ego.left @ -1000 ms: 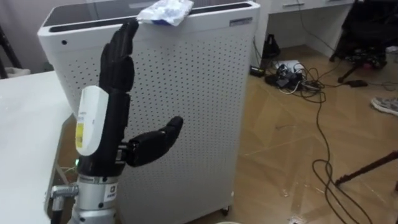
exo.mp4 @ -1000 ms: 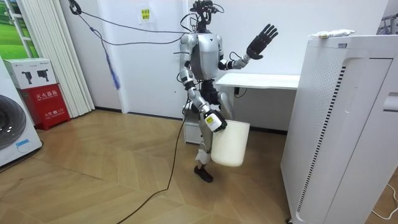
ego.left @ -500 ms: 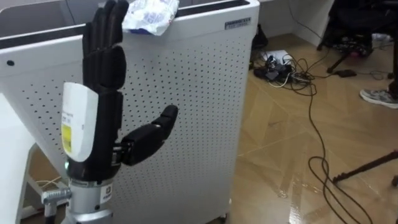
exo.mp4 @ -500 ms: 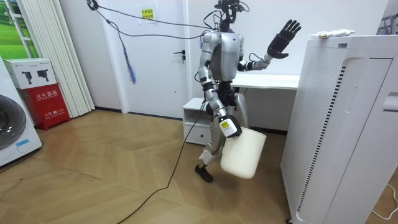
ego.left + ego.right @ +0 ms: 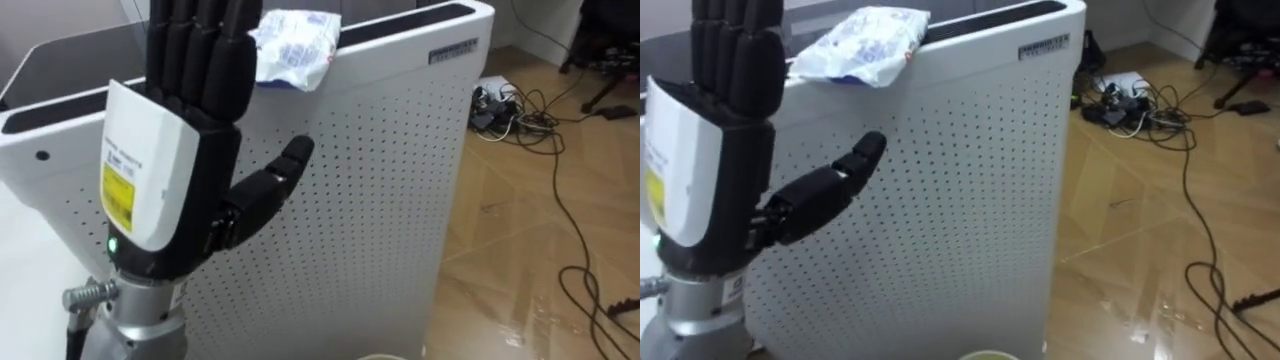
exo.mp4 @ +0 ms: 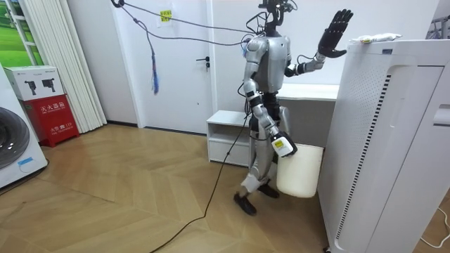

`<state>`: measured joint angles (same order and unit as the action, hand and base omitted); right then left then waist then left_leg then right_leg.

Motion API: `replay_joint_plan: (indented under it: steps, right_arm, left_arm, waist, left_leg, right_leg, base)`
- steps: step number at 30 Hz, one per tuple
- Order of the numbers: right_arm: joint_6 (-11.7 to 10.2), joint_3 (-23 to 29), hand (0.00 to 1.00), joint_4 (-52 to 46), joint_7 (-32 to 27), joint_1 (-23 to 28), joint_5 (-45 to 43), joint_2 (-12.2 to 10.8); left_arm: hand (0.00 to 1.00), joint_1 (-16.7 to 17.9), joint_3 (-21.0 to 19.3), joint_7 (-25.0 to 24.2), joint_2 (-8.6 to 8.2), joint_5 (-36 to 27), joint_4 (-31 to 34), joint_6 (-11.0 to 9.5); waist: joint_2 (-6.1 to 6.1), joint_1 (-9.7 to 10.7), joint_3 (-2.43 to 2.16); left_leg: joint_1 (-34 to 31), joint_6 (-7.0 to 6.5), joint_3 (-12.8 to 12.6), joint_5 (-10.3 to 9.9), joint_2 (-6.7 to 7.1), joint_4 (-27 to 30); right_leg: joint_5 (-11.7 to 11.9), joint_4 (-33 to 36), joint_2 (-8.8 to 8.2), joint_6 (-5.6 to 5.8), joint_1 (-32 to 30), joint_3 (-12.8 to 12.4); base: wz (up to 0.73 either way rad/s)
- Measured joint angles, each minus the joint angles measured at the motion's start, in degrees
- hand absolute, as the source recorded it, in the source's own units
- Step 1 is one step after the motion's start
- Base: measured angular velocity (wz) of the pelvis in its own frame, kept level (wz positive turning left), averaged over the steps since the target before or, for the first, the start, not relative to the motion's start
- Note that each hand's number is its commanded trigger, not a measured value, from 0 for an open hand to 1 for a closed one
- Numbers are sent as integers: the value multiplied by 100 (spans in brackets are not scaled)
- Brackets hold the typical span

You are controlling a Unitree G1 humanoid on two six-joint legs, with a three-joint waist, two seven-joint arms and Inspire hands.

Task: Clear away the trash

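The left robot hand (image 5: 170, 190) is raised high in front of the head camera. It is held open, with the fingers straight and pointing up and the thumb (image 5: 265, 190) spread out to the side. Nothing is held in it. Just behind the fingertips, a crumpled white and blue wrapper (image 5: 292, 48) is seen lying on the top edge of a tall white perforated appliance (image 5: 380, 200). Whether the fingertips touch the wrapper cannot be told from the eye views. In the room view a gap is seen between the raised hand and the appliance's near edge, with the wrapper farther along the top.

The right robot hand (image 6: 281, 145) is seen in the room view, lowered at the robot's side at the rim of a white bin (image 6: 299, 172) that hangs beneath it. Its grip cannot be made out there.

The robot is shown in the room view standing just beside the appliance, with a white desk (image 6: 309, 91) behind it. A tangle of cables (image 5: 520, 100) on the wooden floor (image 5: 530, 240) beyond the appliance is shown in the eye views. A washing machine (image 6: 14, 147) and a red box (image 6: 56, 116) are seen at the room view's left.
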<state>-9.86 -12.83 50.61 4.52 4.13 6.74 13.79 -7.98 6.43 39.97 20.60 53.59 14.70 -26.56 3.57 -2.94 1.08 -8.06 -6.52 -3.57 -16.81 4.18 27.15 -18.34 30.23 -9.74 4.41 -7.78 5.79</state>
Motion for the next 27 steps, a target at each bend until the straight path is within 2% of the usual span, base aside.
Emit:
replay_joint_plan:
  steps: [1, 2, 3, 7, 9, 11, 16, 18, 19, 20, 21, 27]
  right_arm:
    - [3, -1, 100, 2, 6, -5, -51, 12]
    - [45, 1, 100, 8, 13, -3, -87, 15]
    - [78, 3, 100, 7, 38, -41, -79, 16]
    - [128, -8, 100, 1, 89, -49, -114, 31]
    - [130, -125, 100, -8, 191, -49, -132, 74]
    - [130, -170, 100, -15, 232, -40, -157, 72]
    - [125, -170, 100, -199, 300, -22, -241, 87]
    - [120, -171, 100, -210, 336, -20, -240, 83]
    - [120, -171, 100, -210, 359, -19, -239, 80]
    - [119, -171, 100, -222, 383, -20, -240, 76]
    - [118, -171, 100, -223, 394, -20, -249, 72]
    - [118, -169, 100, -241, 437, -20, -279, 92]
  left_arm:
    - [0, 3, 8, 4, 30, 2, -8, -1]
    - [0, 12, 21, -4, 93, 2, 1, -15]
    - [0, -13, 10, -5, 114, 1, 52, -8]
    - [0, -66, -37, -19, 125, 4, 269, -3]
    - [0, -63, -78, -20, 155, 4, 350, 2]
    - [0, -60, -80, -47, 157, 3, 382, 7]
    - [0, -3, -78, -286, 160, 2, 390, 136]
    - [48, 73, -63, -386, 160, 2, 402, 232]
    - [62, 94, -62, -412, 160, 2, 402, 251]
    - [88, 127, -62, -441, 160, 2, 402, 282]
    - [100, 141, -60, -448, 160, 3, 402, 286]
    - [100, 350, -49, -579, 160, 135, 412, 334]
  waist:
    - [6, 46, 13]
    - [-11, 129, -11]
    - [1, 58, -26]
    - [-18, -217, -40]
    - [-122, -295, -43]
    - [-170, -305, -54]
    - [-171, -343, -66]
    - [-167, -334, -73]
    - [-165, -330, -75]
    - [-164, -335, -77]
    - [-164, -322, -78]
    - [-151, -286, -85]
  left_leg:
    - [17, 18, 99, -7, 18, -1]
    - [55, 68, 226, 19, 46, -104]
    - [61, 122, 243, 56, 11, -219]
    - [129, 201, 269, 111, -122, -355]
    - [285, 251, 313, 141, -148, -489]
    - [425, 270, 382, 153, -157, -623]
    - [584, 290, 410, 166, -198, -788]
    - [580, 290, 434, 166, -201, -805]
    - [580, 290, 437, 166, -200, -808]
    - [581, 290, 440, 166, -201, -822]
    - [584, 290, 465, 167, -196, -840]
    - [678, 299, 534, 172, -186, -924]
  right_leg:
    - [146, -51, 23, 52, -28, -2]
    - [160, -175, 56, 55, 65, 90]
    - [206, -336, 118, -3, 127, 122]
    - [331, -726, 275, -79, 312, 193]
    - [346, -918, 313, -104, 504, 260]
    - [371, -1106, 339, -118, 697, 357]
    - [515, -1541, 421, -117, 993, 412]
    - [576, -1706, 436, -109, 1071, 462]
    - [589, -1748, 440, -108, 1089, 468]
    - [599, -1773, 443, -107, 1094, 468]
    - [599, -1780, 446, -106, 1103, 481]
    - [599, -1869, 451, -106, 1231, 551]
  base:
    - [55]
    - [41]
    - [30]
    - [0]
    - [7]
    - [15]
    - [3]
    - [7]
    - [0]
    - [4]
    - [6]
    - [5]
